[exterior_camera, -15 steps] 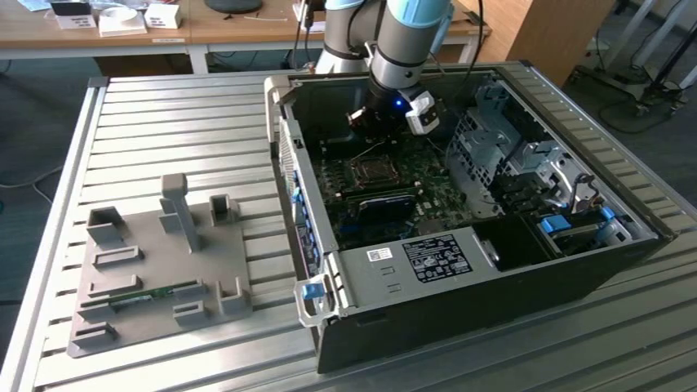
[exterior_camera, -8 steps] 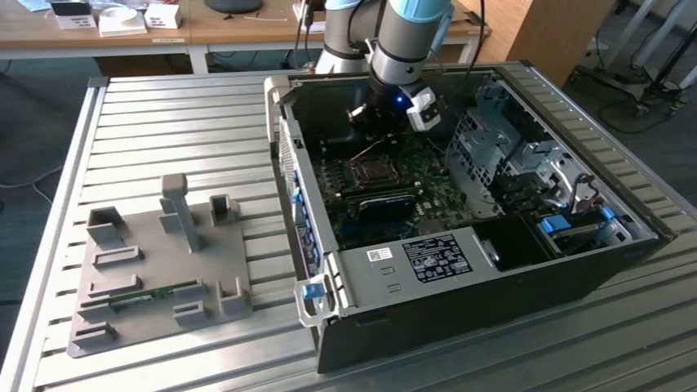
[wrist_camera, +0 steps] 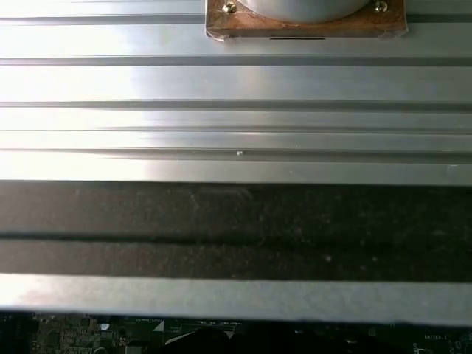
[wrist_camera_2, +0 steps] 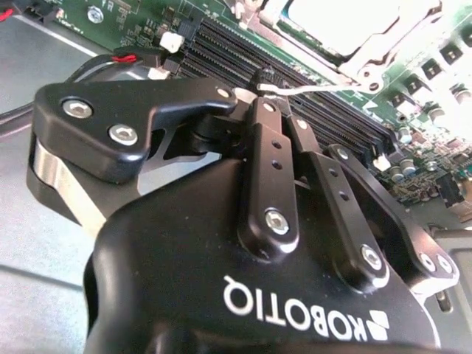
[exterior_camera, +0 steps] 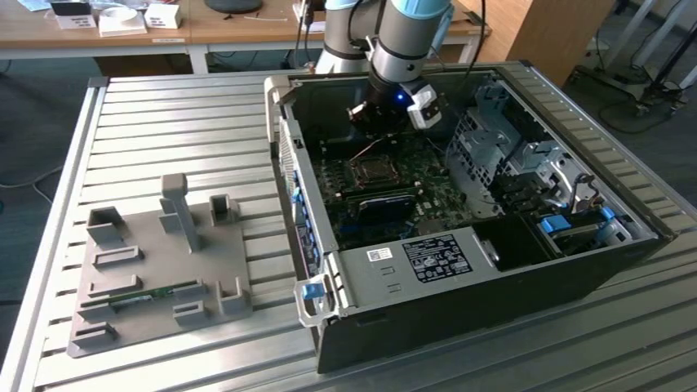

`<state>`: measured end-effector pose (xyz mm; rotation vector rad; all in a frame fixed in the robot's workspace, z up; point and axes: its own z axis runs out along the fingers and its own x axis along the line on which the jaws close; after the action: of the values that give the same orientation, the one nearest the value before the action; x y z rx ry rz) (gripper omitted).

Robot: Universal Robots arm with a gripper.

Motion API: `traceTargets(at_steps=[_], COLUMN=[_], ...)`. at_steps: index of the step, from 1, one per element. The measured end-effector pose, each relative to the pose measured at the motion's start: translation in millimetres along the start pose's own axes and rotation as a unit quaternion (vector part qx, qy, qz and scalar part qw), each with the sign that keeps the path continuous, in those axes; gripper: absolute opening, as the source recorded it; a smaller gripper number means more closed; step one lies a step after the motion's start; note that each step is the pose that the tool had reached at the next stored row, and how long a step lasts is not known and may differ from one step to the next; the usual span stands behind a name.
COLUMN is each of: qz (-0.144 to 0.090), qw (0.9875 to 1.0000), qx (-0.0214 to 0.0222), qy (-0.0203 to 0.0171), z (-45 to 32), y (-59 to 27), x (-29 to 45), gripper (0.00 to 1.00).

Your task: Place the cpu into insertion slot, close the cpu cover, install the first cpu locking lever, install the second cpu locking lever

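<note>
In the second wrist view the cpu, pale silver on top, lies in the insertion slot on the green motherboard. The silver cpu cover lies flat around it. A thin silver locking lever runs from the cover's corner across the black memory slots. My gripper is shut, and the lever's curled end sits right at its tips. In the exterior view the gripper hangs inside the open computer case, just behind the insertion slot.
The case's walls and the drive cage hem in the gripper. A grey fixture plate carrying a green memory stick sits on the slatted metal table at the exterior view's left. The first wrist view looks along table slats.
</note>
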<state>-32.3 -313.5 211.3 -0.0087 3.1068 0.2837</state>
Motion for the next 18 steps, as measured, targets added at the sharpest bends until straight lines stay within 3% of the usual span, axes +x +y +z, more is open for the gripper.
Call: traceTargets(at_steps=[10,18], qz=[0.0,0.0], qw=[1.0,1.0], qx=[0.0002,0.0001], qy=[-0.0008,-0.0011], z=[0.6,-1.0], y=[0.6,0.8], x=[12.8,13.6], gripper=[0.11,0.11])
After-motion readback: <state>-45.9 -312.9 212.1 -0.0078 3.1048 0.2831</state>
